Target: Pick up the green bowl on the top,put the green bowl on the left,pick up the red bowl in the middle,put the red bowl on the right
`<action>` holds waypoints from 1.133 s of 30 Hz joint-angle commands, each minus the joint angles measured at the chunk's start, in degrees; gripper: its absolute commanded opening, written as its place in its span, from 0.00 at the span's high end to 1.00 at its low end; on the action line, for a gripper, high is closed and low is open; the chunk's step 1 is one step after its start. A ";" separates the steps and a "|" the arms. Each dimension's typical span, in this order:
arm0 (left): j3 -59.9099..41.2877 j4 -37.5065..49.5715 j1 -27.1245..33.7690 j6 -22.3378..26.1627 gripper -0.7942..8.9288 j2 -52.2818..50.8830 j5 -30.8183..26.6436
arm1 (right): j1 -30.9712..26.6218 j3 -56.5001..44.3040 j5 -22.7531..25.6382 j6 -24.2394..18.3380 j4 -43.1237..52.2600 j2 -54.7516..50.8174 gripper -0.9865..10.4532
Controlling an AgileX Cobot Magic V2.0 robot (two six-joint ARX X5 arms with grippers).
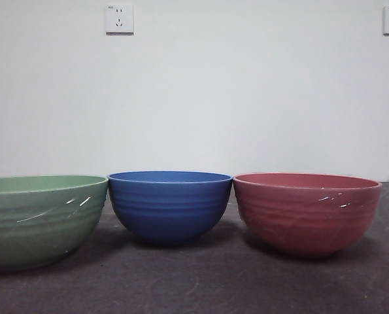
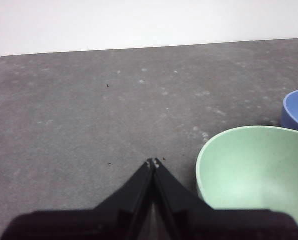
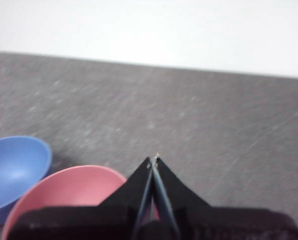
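Observation:
The green bowl (image 1: pixel 40 219) stands upright on the table at the left of the front view; it also shows in the left wrist view (image 2: pixel 251 170). The red bowl (image 1: pixel 306 210) stands upright at the right; it also shows in the right wrist view (image 3: pixel 68 192). A blue bowl (image 1: pixel 170 204) stands between them. My left gripper (image 2: pixel 153 162) is shut and empty, beside and above the green bowl. My right gripper (image 3: pixel 154 159) is shut and empty, above the table beside the red bowl. Neither gripper shows in the front view.
The dark grey table (image 1: pixel 201 281) carries the three bowls in a row, nearly touching. The blue bowl also shows at the edge of the left wrist view (image 2: pixel 296 110) and of the right wrist view (image 3: pixel 13 170). A white wall with two sockets (image 1: pixel 119 19) stands behind.

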 commanded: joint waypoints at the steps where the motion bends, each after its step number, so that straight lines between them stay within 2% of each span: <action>1: -0.87 0.04 0.13 -0.59 0.92 -0.09 -0.07 | -4.15 -7.61 -4.85 -1.70 2.58 -4.98 0.93; 4: -0.87 0.02 0.13 -0.61 0.92 -0.09 -0.09 | -8.07 -14.69 -8.98 -1.11 5.75 -10.38 0.93; 12: -0.87 0.02 0.13 -0.59 0.92 -0.09 -0.09 | -9.75 -25.44 -8.92 0.76 8.55 -18.34 0.93; 34: -0.85 0.02 0.13 -0.59 0.92 -0.09 -0.09 | -9.68 -25.40 -8.52 1.46 7.02 -18.88 0.93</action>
